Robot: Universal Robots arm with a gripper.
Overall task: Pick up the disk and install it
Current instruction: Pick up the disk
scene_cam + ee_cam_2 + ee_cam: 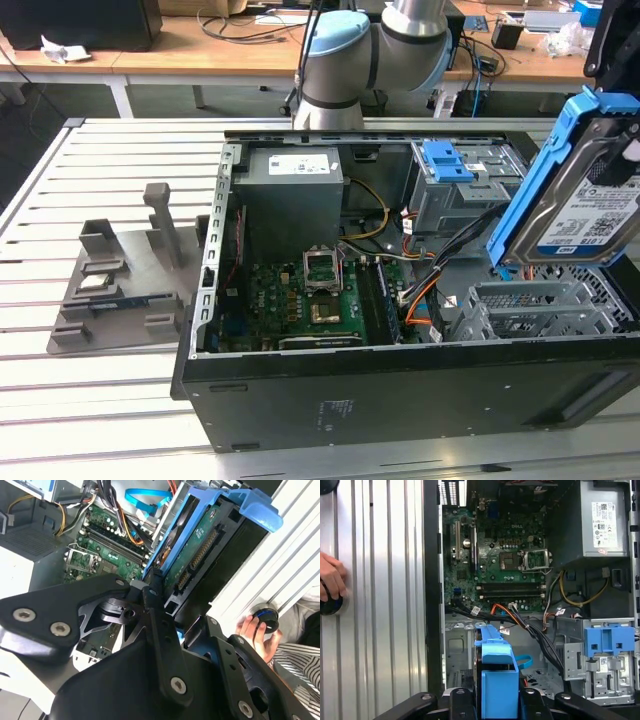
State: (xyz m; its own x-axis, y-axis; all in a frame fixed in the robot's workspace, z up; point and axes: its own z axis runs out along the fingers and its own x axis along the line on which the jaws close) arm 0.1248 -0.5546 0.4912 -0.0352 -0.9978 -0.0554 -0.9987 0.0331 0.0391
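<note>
Disk: the disk [585, 200] hangs in the air at the right edge of the exterior view, tilted steeply, label facing the camera, blue rails along its sides.
Grip: the gripper [172, 610] is closed on the disk; in the second wrist view its black fingers [155, 630] press on either side of the drive's body.
Below it: the open grey drive cage [540, 305] lies just under the disk's lower edge, in the lower right of the exterior view. They look apart, not touching.
Near the cage: a bundle of cables [420, 290] runs beside it, and a bare blue bracket [447, 160] sits on the bay behind.
Case: the computer case [400, 400] lies on its side, open, with the motherboard [300, 290] at centre and the power supply [295, 190] above it.
Around: a slatted table [100, 400] carries the case; a person's hand [332, 577] rests on a dark round object on the slats, well clear of the case.
Step in hand: as I judge it, pick-up is done and the disk is being carried to the cage; it is not yet installed.
What seating calls for: levelling the tilted drive, lining its rails with the cage walls, and keeping clear of the cables.
</note>
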